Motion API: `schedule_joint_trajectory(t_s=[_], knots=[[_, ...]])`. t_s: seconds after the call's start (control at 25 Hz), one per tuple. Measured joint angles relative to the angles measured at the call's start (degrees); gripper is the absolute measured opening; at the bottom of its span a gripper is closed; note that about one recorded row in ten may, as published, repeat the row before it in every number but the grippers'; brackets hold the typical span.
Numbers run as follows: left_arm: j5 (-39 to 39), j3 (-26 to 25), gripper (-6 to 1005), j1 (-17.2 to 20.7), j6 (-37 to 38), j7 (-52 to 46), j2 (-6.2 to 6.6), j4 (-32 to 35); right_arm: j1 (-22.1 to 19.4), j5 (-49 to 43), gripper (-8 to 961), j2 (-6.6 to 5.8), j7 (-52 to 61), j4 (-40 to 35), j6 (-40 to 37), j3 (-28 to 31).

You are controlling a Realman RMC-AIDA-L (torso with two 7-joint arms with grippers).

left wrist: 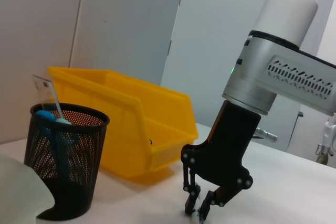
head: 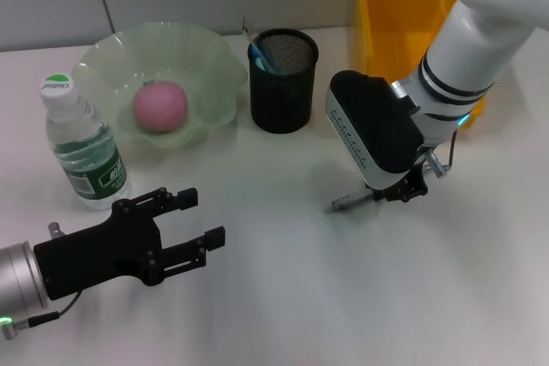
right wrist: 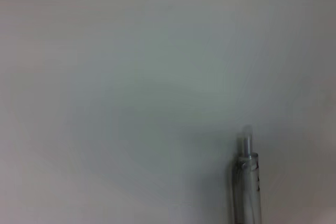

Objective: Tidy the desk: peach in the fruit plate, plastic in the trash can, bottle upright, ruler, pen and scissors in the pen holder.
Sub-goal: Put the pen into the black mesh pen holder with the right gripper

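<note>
White desk surface (head: 283,297): the pen (head: 350,201) lies flat, front-right of the pen holder (head: 283,80), long axis running leftward from the right gripper (head: 396,192), whose jaws pinch its near end. Left gripper (head: 189,225) idles, jaws apart, empty.

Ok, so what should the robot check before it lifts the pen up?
1. Right gripper down at the pen: ok.
2. Fingers closed on the pen: ok; they pinch its end.
3. Pen holder upright with room inside: ok, though a ruler and a blue-handled item already stand in it.
4. Left gripper open, at the left side, away from the pen: ok.
5. Peach in the fruit plate: ok.
6. Bottle upright: ok.
</note>
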Motion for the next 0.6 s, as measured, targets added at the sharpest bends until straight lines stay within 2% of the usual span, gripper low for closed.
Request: schedule_joint_trajectory(t_s=[0.24, 0.28, 0.44, 0.48, 0.6], knots=[[-0.05, -0.03, 747, 0.1, 0.28, -0.21, 0.05, 0.14, -1.39, 2.32, 140, -0.19, -1.28, -5.55, -3.89, 1.85], [-0.06, -0.06, 747, 0.11, 0.4, -0.55, 0.05, 0.26, -2.08, 2.69, 140, -0.2, -1.3, -8.93, -6.77, 3.89], [-0.28, -0.09, 747, 0.05, 0.77, -1.22, 0.08, 0.44, -3.45, 4.8, 138, -0.17, -0.86, -13.99, -10.06, 7.26], [-0.65, -0.09, 747, 0.05, 1.17, -1.24, 0.1, 0.47, -4.81, 7.25, 139, -0.17, -0.14, -17.63, -12.0, 9.74], [-0.81, -0.1, 747, 0.0, 1.82, -1.27, 0.14, 0.47, -6.27, 10.44, 142, -0.17, 0.77, -20.69, -13.1, 12.46]])
